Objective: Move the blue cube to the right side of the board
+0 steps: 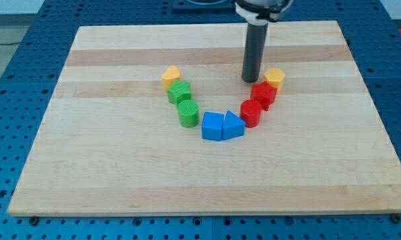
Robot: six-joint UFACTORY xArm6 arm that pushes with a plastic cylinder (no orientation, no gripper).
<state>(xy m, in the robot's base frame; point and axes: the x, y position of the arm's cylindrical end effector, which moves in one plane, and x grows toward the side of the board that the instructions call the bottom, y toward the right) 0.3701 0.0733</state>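
Blue cube (212, 126) sits low-centre on wooden board (120, 173), at the bottom of a U of blocks, touching blue triangular block (233, 125) on its right. Squarish, no clear long axis; one face toward the view's bottom. My tip (251, 79) stands just left of yellow block (274, 77), well apart from the cube. No jaws: plain rod.

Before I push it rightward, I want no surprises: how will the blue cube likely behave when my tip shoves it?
The blue cube sits flat on the smooth wooden board, so it should slide, not roll or tip. It touches the blue triangular block on its right, so a rightward push probably carries that along. My tip stands well behind it, beside the yellow block.
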